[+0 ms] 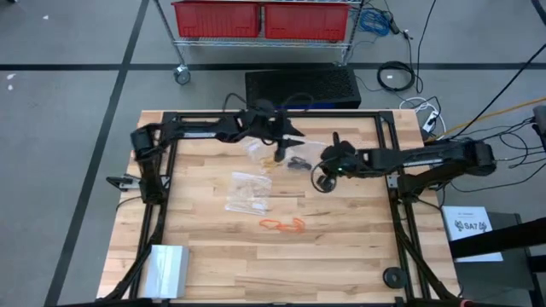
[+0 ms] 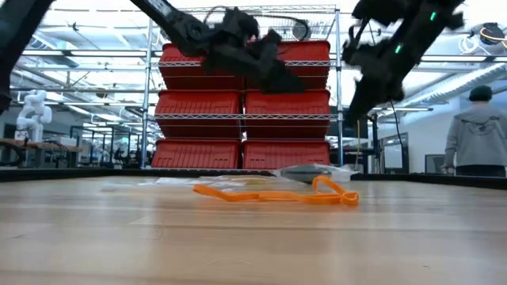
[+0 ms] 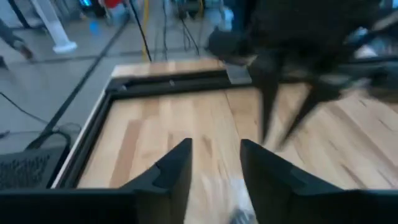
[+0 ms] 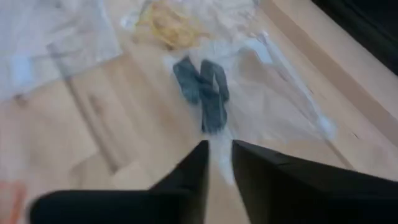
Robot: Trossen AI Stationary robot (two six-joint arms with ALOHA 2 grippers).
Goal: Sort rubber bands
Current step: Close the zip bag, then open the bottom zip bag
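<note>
Orange rubber bands (image 1: 281,224) lie on the wooden table toward its near side and also show in the low view (image 2: 273,192). Black rubber bands (image 1: 297,162) lie at mid-table on clear plastic (image 4: 202,90). Yellowish-tan bands (image 1: 280,153) lie just left of them (image 4: 168,25). My left gripper (image 1: 294,135) hangs open and empty above the far middle of the table (image 3: 214,162). My right gripper (image 1: 320,165) hovers just right of the black bands, raised clear of the table (image 2: 360,119). Its fingers stand narrowly apart (image 4: 219,155) and hold nothing.
Clear plastic bags (image 1: 247,192) lie left of centre, with another (image 1: 256,149) near the yellowish bands. A shiny packet (image 1: 166,269) sits at the near left corner and a black round piece (image 1: 392,275) at the near right. A black frame (image 1: 162,170) rims the table. A person (image 2: 479,131) stands beyond.
</note>
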